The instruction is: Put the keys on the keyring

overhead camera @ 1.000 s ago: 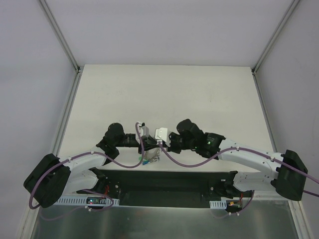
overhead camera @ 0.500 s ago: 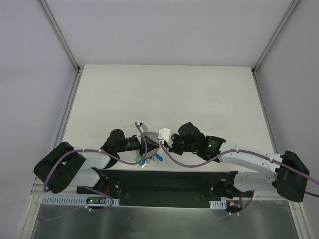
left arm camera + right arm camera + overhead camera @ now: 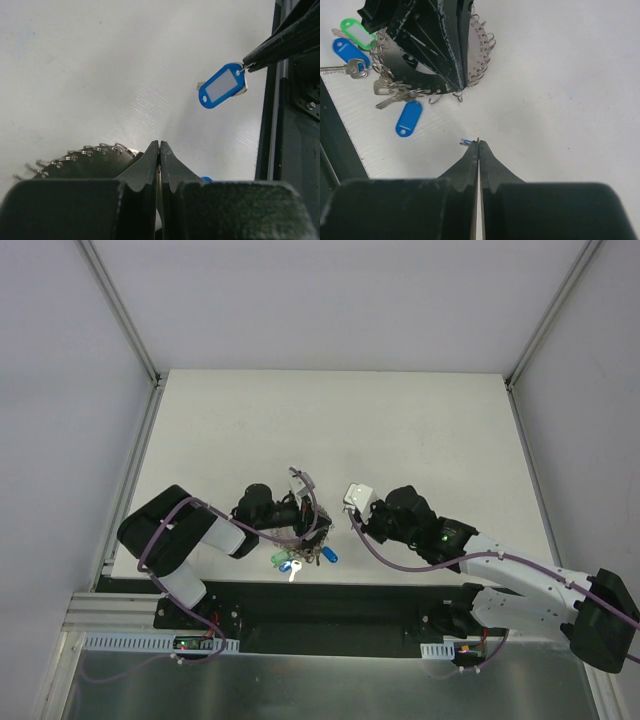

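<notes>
The left gripper (image 3: 159,150), jaws clenched tip to tip, bears against the keyring (image 3: 85,162) near the front edge of the table (image 3: 400,420), probably to steady it, while the right gripper (image 3: 478,145), jaws likewise clenched, stands just apart with a tagged key, and the others cluster at the ring's rim.

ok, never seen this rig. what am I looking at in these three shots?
Two robot arms are bolted to a white table, each ending in a two-finger gripper. The overhead picture looks down from behind them; the other two come from wrist cameras looking along each arm's own fingers. The left gripper is shut and seems to pinch the rim of the keyring, a big metal ring edged with small loops. Beside it lie other keys, with a blue tag and a green tag. The right gripper is shut too, a little way off, a blue-tagged key hanging from its fingertips.
</notes>
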Tool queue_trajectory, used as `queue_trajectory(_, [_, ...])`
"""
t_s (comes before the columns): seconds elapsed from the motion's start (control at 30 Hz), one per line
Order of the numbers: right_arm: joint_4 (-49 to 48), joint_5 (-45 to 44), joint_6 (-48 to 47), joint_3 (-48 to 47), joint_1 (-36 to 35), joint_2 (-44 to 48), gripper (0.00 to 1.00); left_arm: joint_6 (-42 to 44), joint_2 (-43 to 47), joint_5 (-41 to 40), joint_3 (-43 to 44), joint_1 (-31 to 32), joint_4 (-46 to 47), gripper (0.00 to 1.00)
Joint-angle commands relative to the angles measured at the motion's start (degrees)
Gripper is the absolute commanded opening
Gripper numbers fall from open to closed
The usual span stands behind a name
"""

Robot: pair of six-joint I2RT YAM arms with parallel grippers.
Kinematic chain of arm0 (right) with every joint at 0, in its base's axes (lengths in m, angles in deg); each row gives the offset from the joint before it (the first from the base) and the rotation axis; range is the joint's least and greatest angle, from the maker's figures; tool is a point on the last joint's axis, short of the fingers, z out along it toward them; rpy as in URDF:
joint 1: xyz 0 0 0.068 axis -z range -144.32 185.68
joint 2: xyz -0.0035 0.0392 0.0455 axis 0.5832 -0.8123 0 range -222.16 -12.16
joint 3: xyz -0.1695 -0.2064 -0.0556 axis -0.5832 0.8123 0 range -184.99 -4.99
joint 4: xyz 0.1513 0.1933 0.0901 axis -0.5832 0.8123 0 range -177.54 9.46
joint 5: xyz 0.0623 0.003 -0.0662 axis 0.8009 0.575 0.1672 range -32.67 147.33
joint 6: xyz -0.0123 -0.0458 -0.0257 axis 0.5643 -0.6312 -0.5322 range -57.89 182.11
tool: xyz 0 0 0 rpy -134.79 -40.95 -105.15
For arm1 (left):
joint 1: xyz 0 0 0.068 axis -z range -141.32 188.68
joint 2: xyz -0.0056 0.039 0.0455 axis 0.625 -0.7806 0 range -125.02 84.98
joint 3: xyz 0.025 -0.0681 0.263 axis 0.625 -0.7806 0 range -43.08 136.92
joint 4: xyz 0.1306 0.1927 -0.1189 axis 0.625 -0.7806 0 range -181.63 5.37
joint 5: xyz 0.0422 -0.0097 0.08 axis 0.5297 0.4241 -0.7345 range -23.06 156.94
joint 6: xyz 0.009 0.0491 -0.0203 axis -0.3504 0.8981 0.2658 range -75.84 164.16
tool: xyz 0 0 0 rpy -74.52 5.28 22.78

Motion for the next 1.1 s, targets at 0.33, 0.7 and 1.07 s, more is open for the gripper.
queue_trajectory(0.33, [-1.8, -1.5, 1.6, 0.5, 1.0, 0.7, 0.01, 9.1, -4.1, -2.9, 4.3, 1.2, -5.6, 0.00])
queue_trajectory(0.7, [-1.6, -1.4, 1.9, 0.7, 1.0, 1.1, 0.01, 11.7, 0.8, -8.0, 4.4, 2.8, -17.2, 0.16])
queue_trajectory(1.07, [-1.6, -1.2, 2.2, 1.0, 1.0, 1.9, 0.01, 16.9, 4.0, -13.8, 10.3, 5.6, -35.6, 0.22])
